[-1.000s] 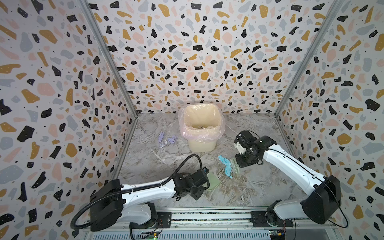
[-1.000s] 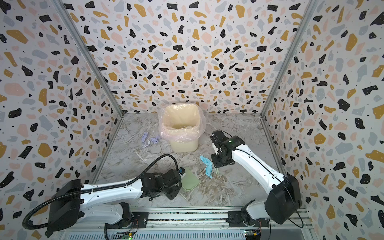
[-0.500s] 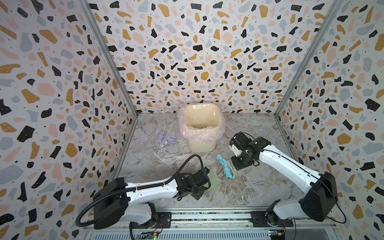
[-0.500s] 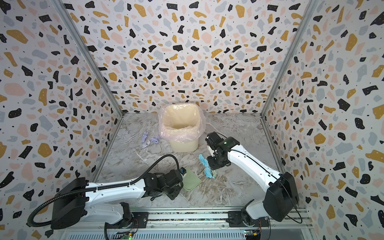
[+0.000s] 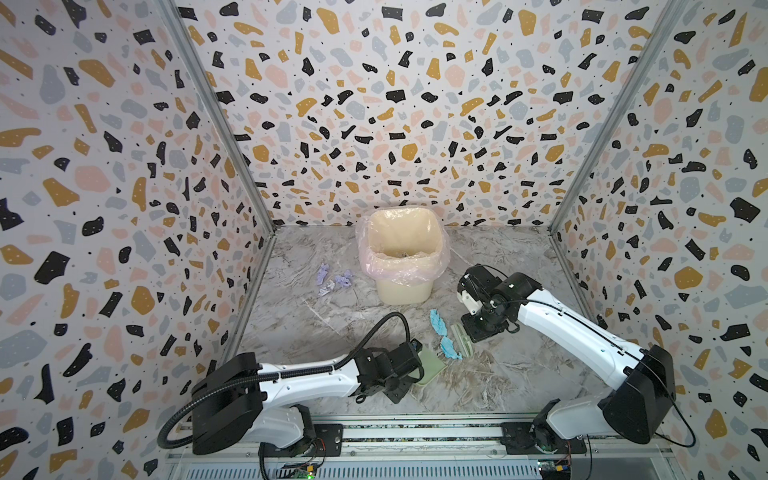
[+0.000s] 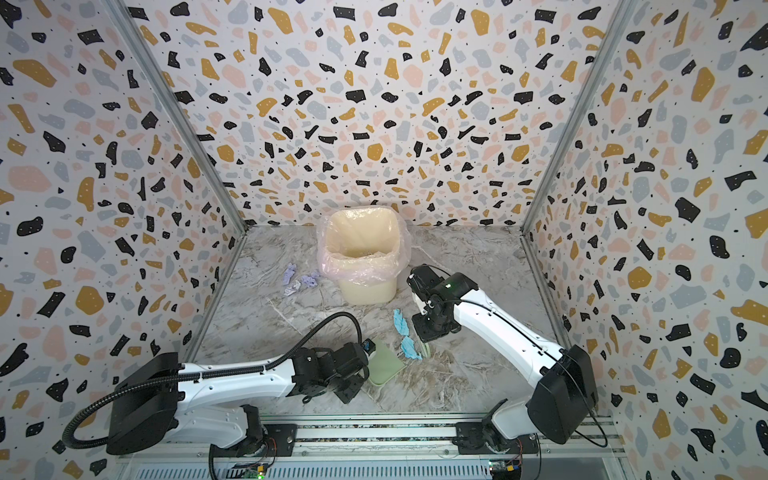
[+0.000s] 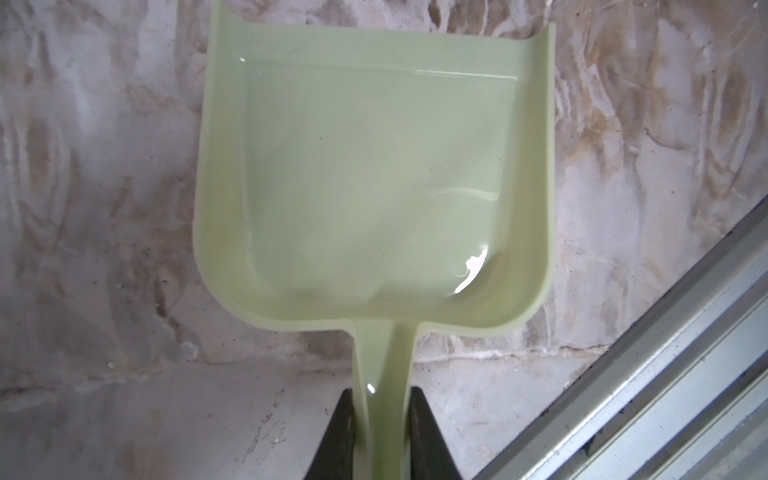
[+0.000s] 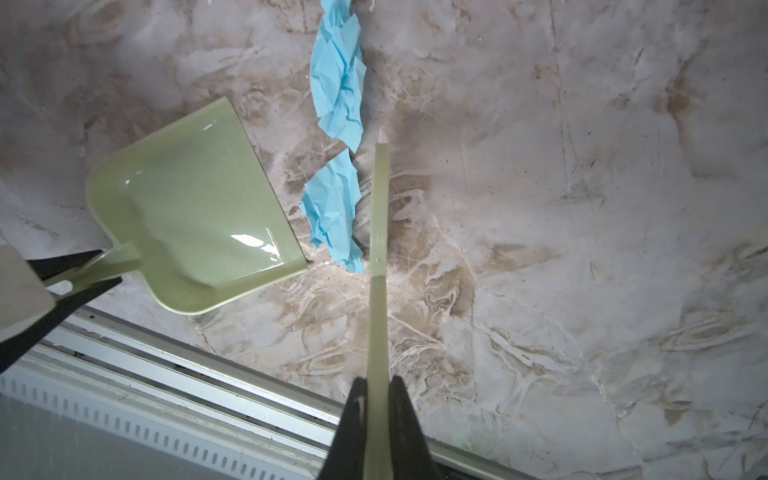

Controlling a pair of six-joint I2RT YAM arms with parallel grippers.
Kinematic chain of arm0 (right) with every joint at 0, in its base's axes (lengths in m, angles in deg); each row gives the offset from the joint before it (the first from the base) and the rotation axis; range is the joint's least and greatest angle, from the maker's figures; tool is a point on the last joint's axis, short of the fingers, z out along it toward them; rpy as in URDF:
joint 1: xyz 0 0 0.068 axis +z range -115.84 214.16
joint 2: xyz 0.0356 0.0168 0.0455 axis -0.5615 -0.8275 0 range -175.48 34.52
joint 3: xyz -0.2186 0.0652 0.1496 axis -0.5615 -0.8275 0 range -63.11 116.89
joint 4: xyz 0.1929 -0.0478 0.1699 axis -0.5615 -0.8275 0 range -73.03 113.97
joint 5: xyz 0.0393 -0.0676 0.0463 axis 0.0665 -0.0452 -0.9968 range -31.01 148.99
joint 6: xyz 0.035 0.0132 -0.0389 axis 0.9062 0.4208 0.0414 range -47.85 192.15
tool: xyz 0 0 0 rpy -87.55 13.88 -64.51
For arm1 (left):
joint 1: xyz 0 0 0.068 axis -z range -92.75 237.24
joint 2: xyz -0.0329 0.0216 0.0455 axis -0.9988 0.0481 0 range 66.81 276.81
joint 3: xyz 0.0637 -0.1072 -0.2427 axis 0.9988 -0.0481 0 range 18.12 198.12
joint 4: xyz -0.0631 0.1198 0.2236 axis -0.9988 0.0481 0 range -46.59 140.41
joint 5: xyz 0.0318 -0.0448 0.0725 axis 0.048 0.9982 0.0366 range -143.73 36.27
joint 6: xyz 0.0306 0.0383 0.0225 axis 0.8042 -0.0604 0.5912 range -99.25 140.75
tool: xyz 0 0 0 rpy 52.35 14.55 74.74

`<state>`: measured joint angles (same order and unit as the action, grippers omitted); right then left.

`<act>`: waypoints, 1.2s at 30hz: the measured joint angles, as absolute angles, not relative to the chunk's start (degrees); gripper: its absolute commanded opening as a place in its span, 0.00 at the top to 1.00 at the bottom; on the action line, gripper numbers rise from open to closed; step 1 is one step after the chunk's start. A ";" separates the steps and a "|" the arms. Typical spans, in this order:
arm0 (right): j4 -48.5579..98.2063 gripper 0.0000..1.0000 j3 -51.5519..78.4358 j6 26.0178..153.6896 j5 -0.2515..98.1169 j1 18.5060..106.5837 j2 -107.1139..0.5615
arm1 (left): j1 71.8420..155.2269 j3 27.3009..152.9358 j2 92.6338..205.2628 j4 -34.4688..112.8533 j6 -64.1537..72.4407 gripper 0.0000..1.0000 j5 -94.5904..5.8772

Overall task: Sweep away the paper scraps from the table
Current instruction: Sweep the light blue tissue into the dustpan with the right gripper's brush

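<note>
Two light blue paper scraps point(image 5: 437, 322) point(image 6: 410, 348) point(image 8: 332, 203) lie on the marble table point(image 5: 316, 332), between a pale green dustpan point(image 5: 430, 365) point(image 6: 384, 365) point(image 8: 195, 208) and a thin pale green brush point(image 5: 462, 338) point(image 8: 379, 208). My left gripper point(image 7: 382, 399) is shut on the dustpan's handle, and the pan is empty. My right gripper point(image 8: 378, 386) point(image 5: 478, 328) is shut on the brush handle, with the brush edge against the nearer blue scrap. Lavender paper scraps point(image 5: 334, 279) point(image 6: 299, 280) lie left of the bin.
A cream bin point(image 5: 403, 293) point(image 6: 368, 293) with a pink liner stands at the back centre. Terrazzo walls close in three sides. A metal rail point(image 5: 415, 432) point(image 8: 166, 374) point(image 7: 665, 374) runs along the table's front edge, close in front of the dustpan.
My right arm has carried the brush leftward, pushing the blue scraps closer to the dustpan. The left arm and dustpan have barely shifted.
</note>
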<state>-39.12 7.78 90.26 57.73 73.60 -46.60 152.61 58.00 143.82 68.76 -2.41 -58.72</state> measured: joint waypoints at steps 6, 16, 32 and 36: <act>-38.39 1.00 7.10 90.94 55.81 76.49 -46.27 | 152.67 58.45 144.52 68.58 -2.36 1.00 -58.72; -38.05 1.00 8.22 92.84 50.69 85.27 -46.58 | 152.70 58.45 144.52 68.67 -2.39 1.00 -58.81; -40.86 1.00 14.47 88.91 64.59 74.28 -48.37 | 152.91 58.45 141.85 67.90 -2.41 1.00 -60.25; -37.65 1.00 14.95 85.61 68.68 74.26 -50.99 | 152.91 58.45 141.87 67.82 -2.39 1.00 -60.25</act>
<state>-37.65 14.95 85.61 68.68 74.26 -50.99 152.91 58.45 141.87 67.82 -2.39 -60.25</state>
